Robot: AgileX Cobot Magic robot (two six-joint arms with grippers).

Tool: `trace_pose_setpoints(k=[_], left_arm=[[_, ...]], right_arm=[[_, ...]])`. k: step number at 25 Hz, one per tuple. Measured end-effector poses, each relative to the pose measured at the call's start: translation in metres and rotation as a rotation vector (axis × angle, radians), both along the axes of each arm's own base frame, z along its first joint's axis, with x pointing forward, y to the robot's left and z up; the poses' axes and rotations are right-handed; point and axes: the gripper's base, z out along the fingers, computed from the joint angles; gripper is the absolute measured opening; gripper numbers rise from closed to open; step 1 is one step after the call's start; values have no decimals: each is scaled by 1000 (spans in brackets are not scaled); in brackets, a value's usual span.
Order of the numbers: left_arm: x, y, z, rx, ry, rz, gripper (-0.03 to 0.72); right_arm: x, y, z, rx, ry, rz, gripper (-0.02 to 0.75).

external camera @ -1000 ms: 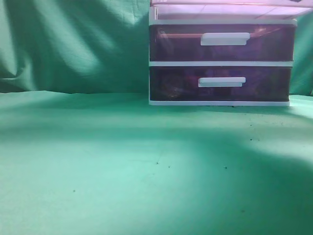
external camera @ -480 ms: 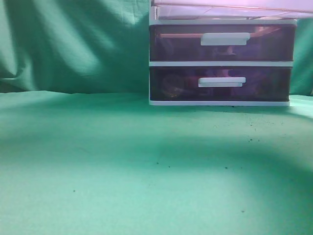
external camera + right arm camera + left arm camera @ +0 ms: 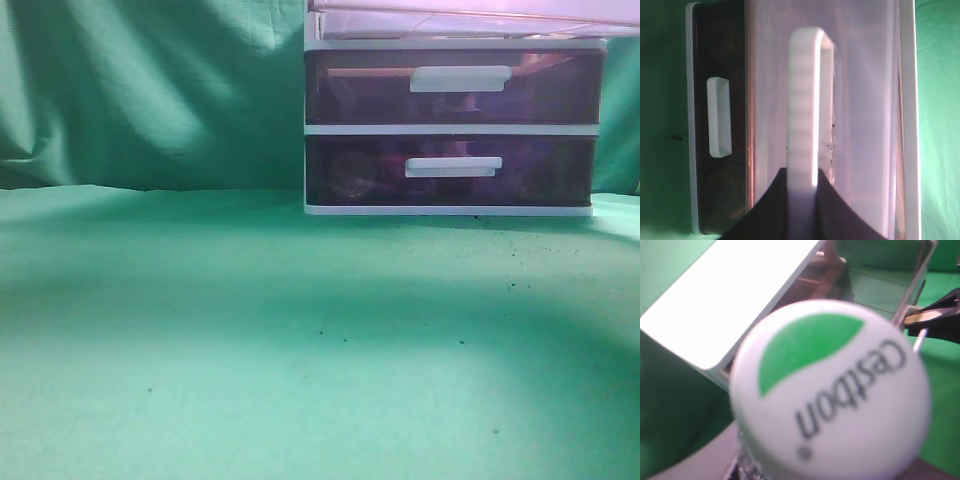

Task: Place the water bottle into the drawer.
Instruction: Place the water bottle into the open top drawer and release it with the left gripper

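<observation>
Top drawer (image 3: 860, 100) of the white-framed unit (image 3: 455, 130), pulled out. The right hand (image 3: 802, 210) is closed on its white bar handle (image 3: 805, 100). A water bottle's white cap (image 3: 832, 390), printed "Cestbon" with a green leaf, fills the left wrist view above the unit; the left hand's grip cannot be told. Green cloth covers the bench (image 3: 250, 340).

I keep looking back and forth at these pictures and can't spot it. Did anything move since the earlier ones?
Yes, a little. In the front view the big shadow on the green cloth slid a little, lower and to the right, so something above is moving out of sight. The top drawer, just peeking in at the top edge, has come further out. The two lower drawers stayed shut and still. Nothing was visibly grabbed or let go.
</observation>
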Motion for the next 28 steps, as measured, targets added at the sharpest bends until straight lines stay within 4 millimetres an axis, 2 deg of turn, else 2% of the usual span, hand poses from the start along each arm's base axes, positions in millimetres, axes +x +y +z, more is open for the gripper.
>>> trace_pose_setpoints(k=[1,4,7,10,16,21,28], left_arm=[[4,-12,2,28,-26,-14,296],[22,-48,-8,99,-76,-38,296],[35,-81,-26,113,-100,-76,296],[49,-104,-43,153,-202,-99,296],[84,-125,-86,276,-286,-70,296],[101,-131,-116,393,-294,-45,296],[105,-133,-119,312,-263,18,296]], right_arm=[[0,0,0,0,0,0,81],[0,0,0,0,1,0,81],[0,0,0,0,1,0,81],[0,0,0,0,1,0,81],[0,0,-1,12,6,-2,81],[0,0,-1,12,8,-2,81],[0,0,-1,11,13,-4,81]])
